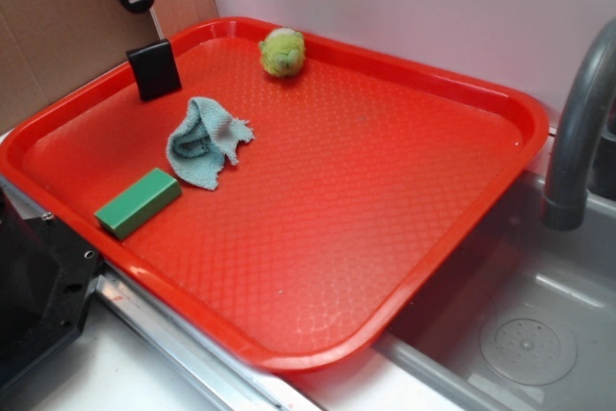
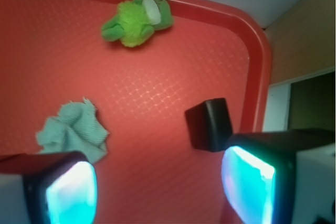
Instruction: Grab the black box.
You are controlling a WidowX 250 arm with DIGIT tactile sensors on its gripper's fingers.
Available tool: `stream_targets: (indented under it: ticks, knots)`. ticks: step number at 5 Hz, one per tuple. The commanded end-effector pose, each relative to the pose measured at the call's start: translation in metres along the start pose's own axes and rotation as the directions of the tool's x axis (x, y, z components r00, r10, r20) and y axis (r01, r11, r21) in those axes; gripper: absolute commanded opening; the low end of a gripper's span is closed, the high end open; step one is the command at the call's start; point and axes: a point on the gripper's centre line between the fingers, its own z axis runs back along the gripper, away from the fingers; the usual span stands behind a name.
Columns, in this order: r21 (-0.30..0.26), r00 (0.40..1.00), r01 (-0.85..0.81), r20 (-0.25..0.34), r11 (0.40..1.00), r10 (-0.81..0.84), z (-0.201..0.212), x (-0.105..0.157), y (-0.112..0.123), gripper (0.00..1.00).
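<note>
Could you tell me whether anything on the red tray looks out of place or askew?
Mostly tidy. The teal cloth lies crumpled mid-tray rather than folded, and the black box stands on edge against the red tray's far rim, tilted rather than flat. The green block and the fuzzy green toy look undisturbed; nothing spilled or damaged.

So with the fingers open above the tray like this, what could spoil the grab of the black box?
The small matte black rectangular box sits off-centre, near one glowing finger, so closing now may just nudge it. It also stands close to the red plastic tray's raised rim, which a descending finger could strike.
</note>
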Motion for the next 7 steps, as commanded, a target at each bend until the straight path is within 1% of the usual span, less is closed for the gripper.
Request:
stream_targets:
  ticks: [1,2,3,5,6,7]
  knots:
    - [0.065,0.999,0.029,0.012,0.998,-0.029,0.006,0.017,0.021,1.0]
    - [0.099,0.999,0.035,0.017,0.995,-0.037,0.005,0.025,0.028,1.0]
    - [0.148,0.999,0.031,0.01,0.989,-0.033,0.007,0.025,0.034,1.0]
    - [0.154,0.999,0.043,-0.03,0.987,-0.039,-0.014,0.02,0.036,1.0]
    - [0.16,0.997,0.069,-0.028,0.985,-0.065,-0.025,0.027,0.034,1.0]
    - [0.146,0.996,0.085,-0.028,0.986,-0.082,-0.052,0.025,0.039,1.0]
